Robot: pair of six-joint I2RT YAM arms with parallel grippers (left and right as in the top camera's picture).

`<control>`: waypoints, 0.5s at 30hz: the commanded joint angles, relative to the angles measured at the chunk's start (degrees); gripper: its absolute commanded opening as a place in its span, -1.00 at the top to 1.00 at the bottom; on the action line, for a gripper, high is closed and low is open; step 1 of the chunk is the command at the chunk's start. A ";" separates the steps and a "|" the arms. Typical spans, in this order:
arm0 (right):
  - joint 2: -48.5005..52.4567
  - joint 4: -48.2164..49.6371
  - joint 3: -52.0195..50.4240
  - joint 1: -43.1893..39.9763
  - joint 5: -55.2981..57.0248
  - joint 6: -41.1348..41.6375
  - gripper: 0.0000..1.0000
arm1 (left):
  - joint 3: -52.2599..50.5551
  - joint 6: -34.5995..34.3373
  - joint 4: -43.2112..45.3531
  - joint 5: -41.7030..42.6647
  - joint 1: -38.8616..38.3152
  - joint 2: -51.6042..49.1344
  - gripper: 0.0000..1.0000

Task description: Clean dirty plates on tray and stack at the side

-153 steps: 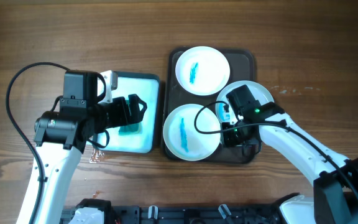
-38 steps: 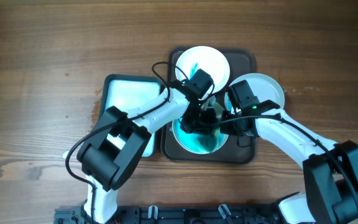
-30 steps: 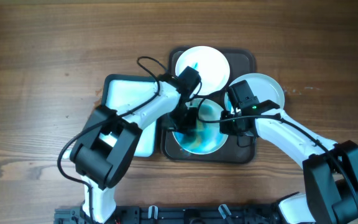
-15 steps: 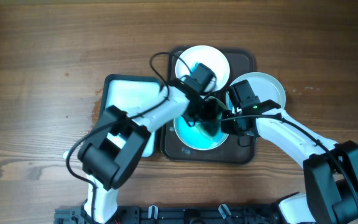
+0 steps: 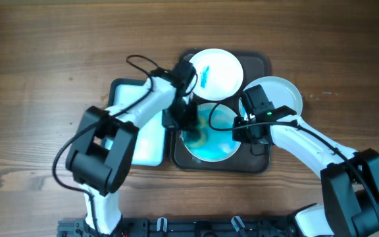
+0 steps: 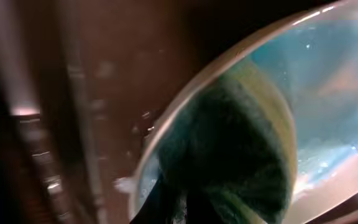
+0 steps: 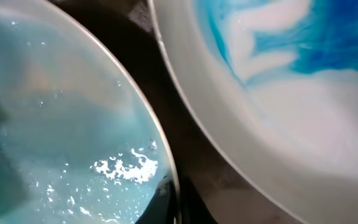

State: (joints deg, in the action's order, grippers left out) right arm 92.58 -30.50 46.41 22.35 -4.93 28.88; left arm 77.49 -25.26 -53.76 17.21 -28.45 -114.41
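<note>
Gripping sponge [image 6: 229, 143], left pincer [image 5: 189, 124], at plate [image 5: 221, 139] rim

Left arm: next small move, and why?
Probably carry the sponge back to the left tray and let go. The left pincer has it pressed at the plate's left rim, while a blue film covers the rest of the surface. The right pincer sits at the right rim, seemingly steadying the plate on the tray.
</note>
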 commanded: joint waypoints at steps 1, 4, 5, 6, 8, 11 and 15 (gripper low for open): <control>0.76 -0.59 -0.15 -0.09 2.36 -0.22 0.91 | -0.76 2.62 -0.94 -4.31 1.36 9.68 0.92; 0.76 -0.63 -0.15 -0.09 2.36 -0.24 0.92 | -0.76 4.81 -1.38 0.98 2.58 18.69 0.92; 0.76 -0.63 -0.15 -0.09 2.36 -0.28 0.91 | -0.76 5.55 -2.47 0.39 3.87 20.96 0.92; 0.76 -0.63 -0.15 -0.09 2.38 -0.37 0.90 | -0.76 5.53 -3.78 -1.68 5.62 22.18 0.92; 0.76 -0.46 -0.15 -0.09 2.38 -0.50 0.91 | -0.94 5.31 -7.41 -10.49 11.56 22.47 0.92; 0.76 2.40 -0.15 -0.09 2.40 -5.03 0.88 | -8.61 1.68 -2.12 -17.20 19.15 21.00 0.92; 0.07 -0.81 2.71 -0.09 2.36 -4.46 0.91 | -17.27 2.38 4.68 -12.09 21.97 20.52 0.91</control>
State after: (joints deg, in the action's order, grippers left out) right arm 92.60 -28.12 46.41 22.35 -4.40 25.23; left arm 63.29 -22.59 -49.43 3.31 -7.25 -93.34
